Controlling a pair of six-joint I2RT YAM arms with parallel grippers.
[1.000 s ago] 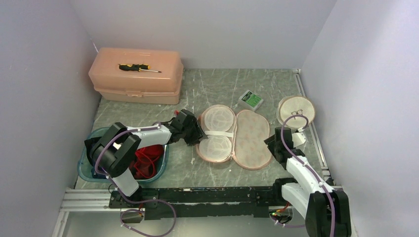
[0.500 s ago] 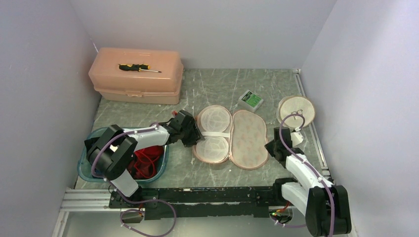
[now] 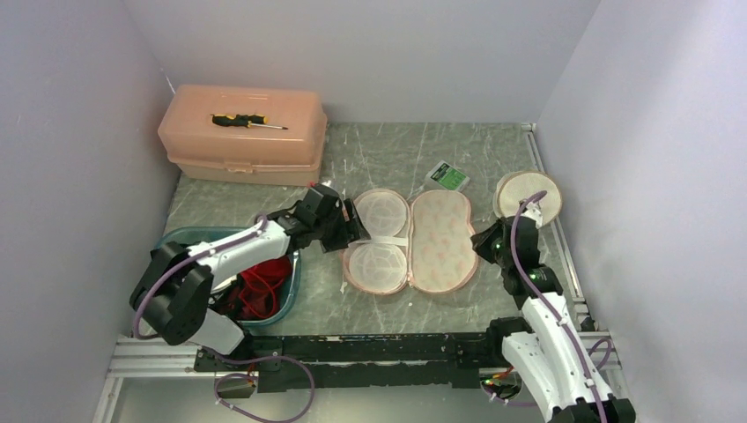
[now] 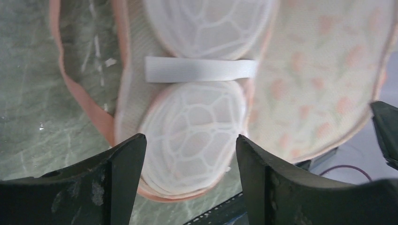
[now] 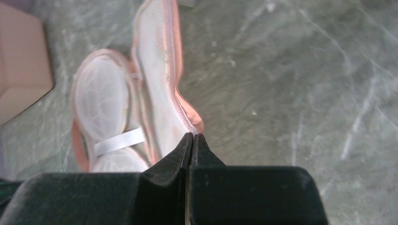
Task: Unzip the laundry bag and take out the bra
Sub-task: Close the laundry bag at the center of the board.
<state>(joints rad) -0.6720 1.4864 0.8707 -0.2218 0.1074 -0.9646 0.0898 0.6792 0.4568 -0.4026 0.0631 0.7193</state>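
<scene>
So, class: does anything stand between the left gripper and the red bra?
Yes. The bra lies in the teal basin, partly under the left arm itself; the basin's rim runs between it and the left gripper, open over the unzipped laundry bag.

laundry bag (image 3: 410, 240): lying unzipped and spread open mid-table, right edge lifted in the right gripper, pink-trimmed; left half showing two white mesh domes under a white strap, right half showing peach-spotted lining | bra (image 3: 262, 284): bright red, lying bunched in teal tub (image 3: 194, 233), left of bag

You have plain pale walls (image 3: 352, 53) filling the left, top and right of the frame, a grey-green marbled tabletop (image 3: 388, 154) mid-frame, and a metal rail (image 3: 150, 357) lower left.
</scene>
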